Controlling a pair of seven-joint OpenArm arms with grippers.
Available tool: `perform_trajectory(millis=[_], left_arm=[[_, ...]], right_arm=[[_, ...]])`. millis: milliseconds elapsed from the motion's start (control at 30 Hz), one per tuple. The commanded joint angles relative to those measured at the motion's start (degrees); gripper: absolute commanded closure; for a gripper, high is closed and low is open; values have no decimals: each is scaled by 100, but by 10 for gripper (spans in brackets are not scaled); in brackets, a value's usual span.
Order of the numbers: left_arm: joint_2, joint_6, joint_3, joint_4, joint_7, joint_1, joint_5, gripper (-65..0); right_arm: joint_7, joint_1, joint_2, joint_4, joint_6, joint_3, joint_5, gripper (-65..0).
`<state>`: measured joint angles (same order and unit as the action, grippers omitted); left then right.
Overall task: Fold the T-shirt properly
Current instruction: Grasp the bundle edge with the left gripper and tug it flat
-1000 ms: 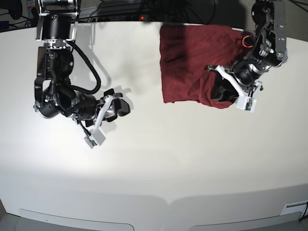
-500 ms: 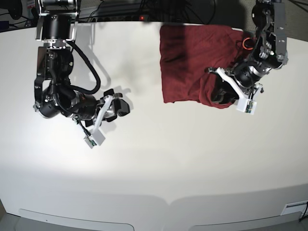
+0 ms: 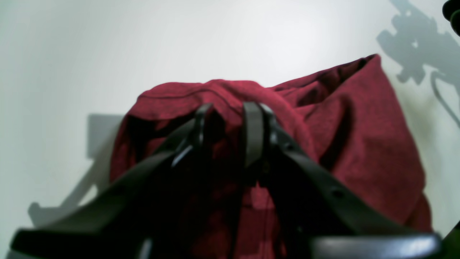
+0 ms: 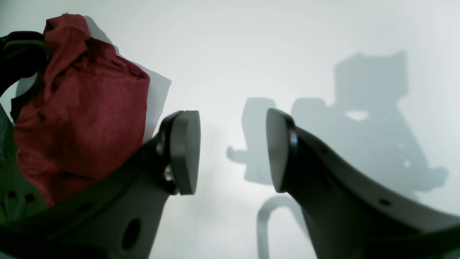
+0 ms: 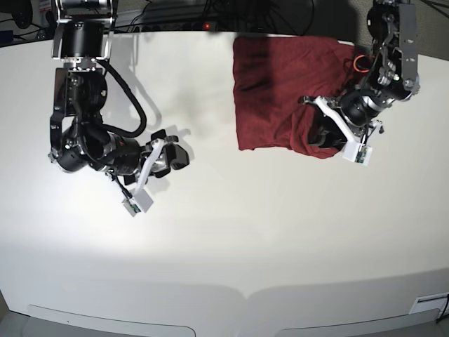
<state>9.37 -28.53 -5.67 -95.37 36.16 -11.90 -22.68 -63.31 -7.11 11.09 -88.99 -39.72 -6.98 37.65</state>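
- The T-shirt (image 5: 280,88) is lying bunched and partly folded at about 1 o'clock on the white table (image 5: 231,246), near its far edge.
- The left gripper (image 3: 224,124) is pinching a raised fold at the shirt's near right corner, its jaws clamped on the maroon cloth.
- The right gripper (image 4: 231,151) is hanging over bare table at about 9 o'clock, well apart from the shirt, its pads (image 4: 185,151) standing apart with nothing between them.
- In the right wrist view, the cloth is showing at 10 o'clock.
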Motion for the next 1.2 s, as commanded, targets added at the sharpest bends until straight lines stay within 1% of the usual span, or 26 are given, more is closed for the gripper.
perform_trajectory(millis=[0, 200, 267, 367, 667, 767, 800, 867, 1000, 1167], left_arm=[[22, -24, -15, -92, -118, 61, -74, -135], [17, -24, -15, -92, -118, 48, -79, -128], [17, -22, -15, -92, -114, 48, -79, -87], [17, -22, -15, -92, -116, 48, -92, -2], [26, -11, -44, -92, -101, 48, -72, 0], [39, 343, -258, -94, -98, 46, -74, 0], [37, 374, -380, -94, -96, 44, -74, 0], [37, 369, -654, -94, -81, 28, -79, 0], [35, 365, -1097, -94, 186, -63, -251, 0], [20, 339, -1154, -94, 164, -409, -354, 0]], right_arm=[[87, -114, 33, -105, -28, -13, 92, -299], [90, -116, 33, -105, -28, -13, 92, -299], [90, -118, 33, -105, -28, -13, 94, -299], [90, -118, 33, -105, -28, -13, 94, -299], [90, -118, 33, -105, -28, -13, 92, -299], [90, -120, 33, -105, -28, -13, 94, -299], [90, -129, 33, -105, -28, -13, 92, -299], [92, -138, 33, -105, -28, -13, 94, -299], [98, -149, 33, -105, -28, -13, 94, -299], [144, -149, 33, -105, -28, -13, 94, -299]])
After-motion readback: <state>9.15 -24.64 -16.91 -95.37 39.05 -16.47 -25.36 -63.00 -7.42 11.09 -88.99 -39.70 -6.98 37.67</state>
